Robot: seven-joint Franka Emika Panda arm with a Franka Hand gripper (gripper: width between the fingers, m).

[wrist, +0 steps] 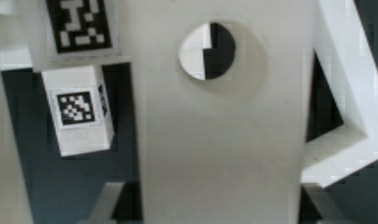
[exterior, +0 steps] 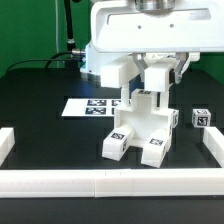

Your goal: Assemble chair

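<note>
The chair's blocky white assembly (exterior: 140,125) stands mid-table, with tags on its two front blocks (exterior: 117,141). My gripper (exterior: 153,72) hangs straight above it, shut on a flat white panel (exterior: 155,85) that lies level over the assembly. In the wrist view this panel (wrist: 204,140) fills the space between my two fingers (wrist: 115,198), and my gripper (wrist: 221,205) clamps its edges. The panel has a round hole (wrist: 221,50). Tagged white parts (wrist: 76,108) show beyond it. Whether the panel is seated in the assembly I cannot tell.
A loose small white cube (exterior: 202,117) with a tag sits on the exterior view's right. The marker board (exterior: 88,105) lies flat behind the assembly. A low white border rail (exterior: 110,182) runs along the front and up both sides.
</note>
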